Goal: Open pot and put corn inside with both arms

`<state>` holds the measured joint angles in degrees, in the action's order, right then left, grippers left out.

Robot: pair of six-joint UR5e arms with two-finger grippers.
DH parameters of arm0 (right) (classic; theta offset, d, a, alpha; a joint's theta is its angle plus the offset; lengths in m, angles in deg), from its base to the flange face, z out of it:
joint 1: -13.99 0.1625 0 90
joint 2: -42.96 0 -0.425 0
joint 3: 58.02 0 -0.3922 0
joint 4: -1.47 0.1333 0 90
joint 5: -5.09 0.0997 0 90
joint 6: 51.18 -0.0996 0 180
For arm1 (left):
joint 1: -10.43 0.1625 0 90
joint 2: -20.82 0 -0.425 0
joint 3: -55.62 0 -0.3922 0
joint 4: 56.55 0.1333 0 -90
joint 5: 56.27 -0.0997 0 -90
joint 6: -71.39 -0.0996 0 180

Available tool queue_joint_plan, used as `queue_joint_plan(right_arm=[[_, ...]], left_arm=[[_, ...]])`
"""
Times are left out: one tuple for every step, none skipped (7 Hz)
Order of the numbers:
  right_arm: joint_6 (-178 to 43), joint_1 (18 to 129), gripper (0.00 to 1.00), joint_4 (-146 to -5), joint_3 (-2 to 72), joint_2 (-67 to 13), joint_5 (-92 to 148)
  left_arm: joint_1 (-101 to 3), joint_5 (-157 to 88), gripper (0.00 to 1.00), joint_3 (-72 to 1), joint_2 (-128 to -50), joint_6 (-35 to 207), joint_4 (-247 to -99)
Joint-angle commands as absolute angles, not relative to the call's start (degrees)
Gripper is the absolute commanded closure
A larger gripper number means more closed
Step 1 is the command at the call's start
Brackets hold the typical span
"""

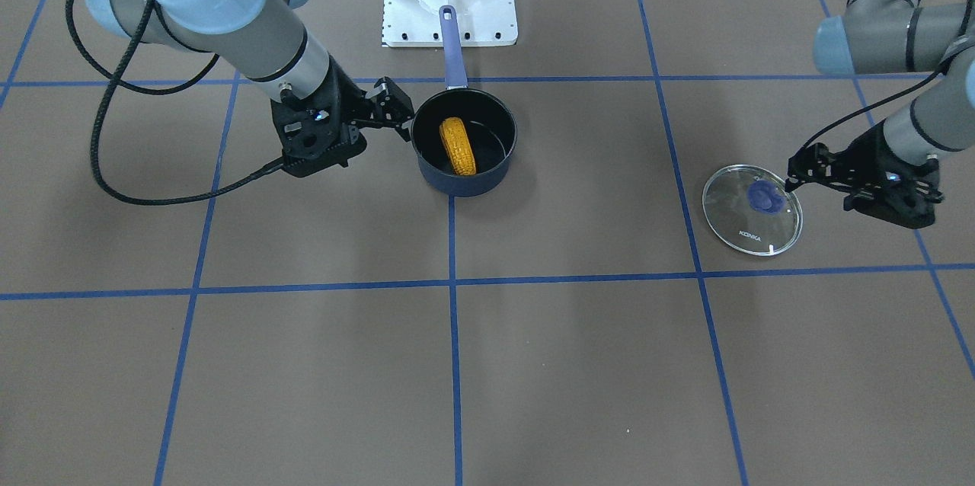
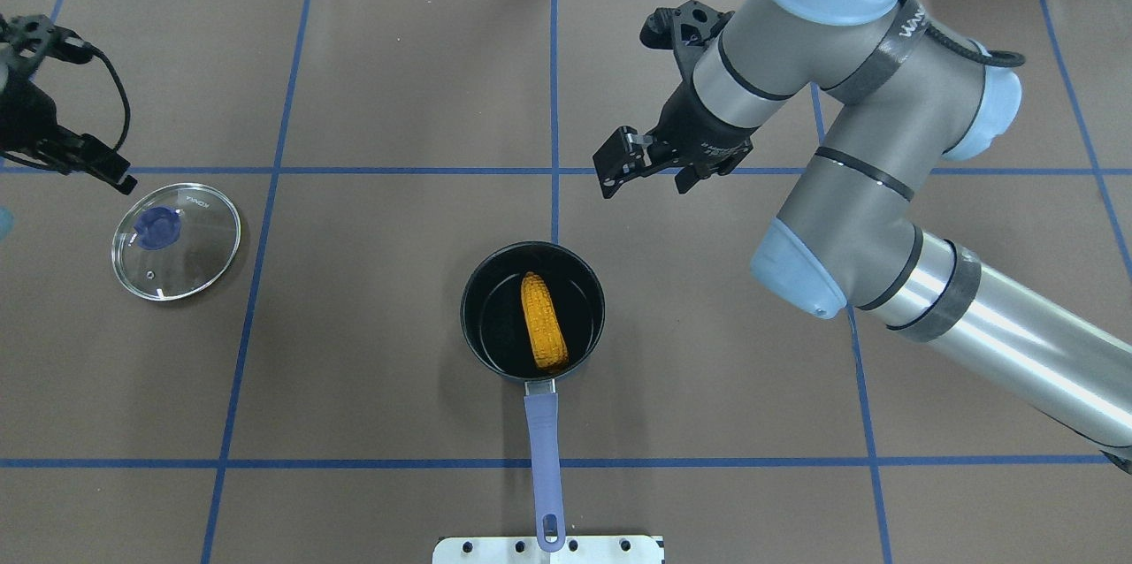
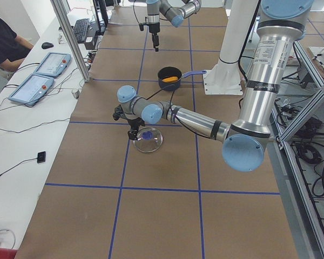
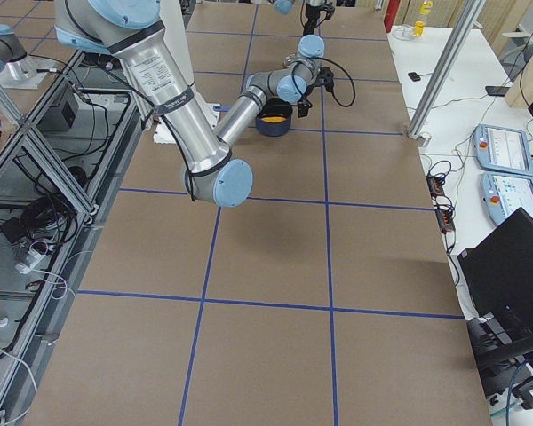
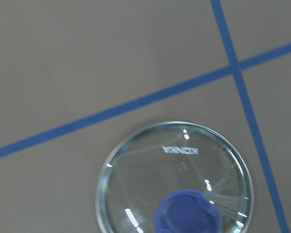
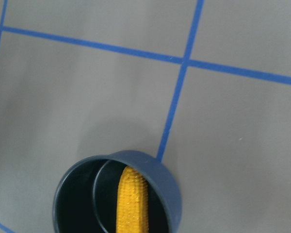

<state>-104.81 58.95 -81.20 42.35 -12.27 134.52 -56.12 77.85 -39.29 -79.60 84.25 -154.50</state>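
- The pot (image 1: 457, 185) stands uncovered near the middle of the table (image 1: 305, 364). Its long handle (image 2: 542, 440) points toward the robot's white base plate (image 1: 449, 6).
- The corn cob (image 2: 543, 323) lies inside the pot on the black bottom, a little to one side, with its thinner end away from the handle. By my judgement the main work of the task is done.
- The right gripper (image 1: 396, 111) hangs off to the side of the pot rim and well above it. Its jaws are apart and hold nothing (probably this is the pose for dropping the cob).
- The KONKA glass lid (image 2: 199, 250) lies flat on the table, well apart from the pot on the left arm's side, with its blue knob (image 2: 159, 226) up. I think it is put there so that it leaves the pot mouth free.
- The left gripper (image 1: 796, 170) is well above the table near the lid edge, not around the knob. Its fingers seem parted and empty (the wrist camera shows only the lid).
- Blue tape lines cross the table, one running under the pot.
- The right gripper is so high above the rim that a sideways move should clear the pot, so going upward first seems needless.
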Motion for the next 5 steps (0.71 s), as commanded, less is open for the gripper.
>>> queue_joint_plan(right_arm=[[-100.96,66.51,0.00,-81.59,42.26,-16.69,130.62],[-93.88,71.16,0.00,-81.94,42.18,-20.11,130.42],[-84.15,75.21,0.00,-82.29,41.83,-22.49,130.94],[-79.00,77.95,0.00,-85.60,41.65,-24.08,131.30],[-75.39,81.63,0.00,-88.42,41.21,-25.75,131.39]], left_arm=[[-64.33,78.11,0.01,-37.39,-79.11,73.98,-153.85],[-66.45,78.20,0.01,-35.89,-77.63,70.81,-154.63],[-68.56,78.12,0.01,-35.27,-76.92,64.86,-154.90],[-70.06,78.20,0.01,-35.18,-75.35,64.45,-154.99],[-71.03,78.20,0.01,-35.17,-74.72,64.36,-155.17]])
